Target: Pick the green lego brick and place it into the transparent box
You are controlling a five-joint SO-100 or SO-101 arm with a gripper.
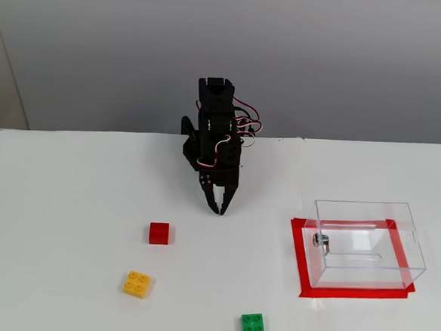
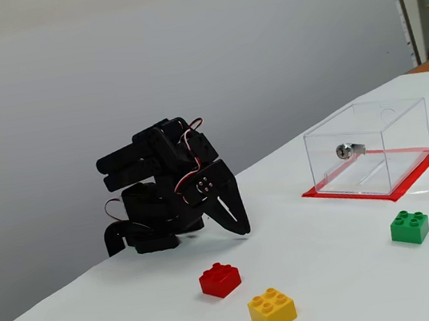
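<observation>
The green lego brick point(image 1: 252, 325) point(image 2: 409, 227) lies on the white table near its front edge, studs up. Right of it stands the transparent box point(image 1: 366, 245) point(image 2: 368, 148) on a red tape outline, with a small metal fitting on one wall and nothing inside. The black arm is folded at the back of the table. Its gripper point(image 1: 218, 208) point(image 2: 243, 229) points down at the tabletop, shut and holding nothing, far from the green brick and well left of the box in both fixed views.
A red brick point(image 1: 159, 233) point(image 2: 220, 279) and a yellow four-stud brick point(image 1: 136, 284) point(image 2: 272, 309) lie between the gripper and the table's front left. The red tape point(image 1: 298, 256) frames the box. A grey wall stands behind the table.
</observation>
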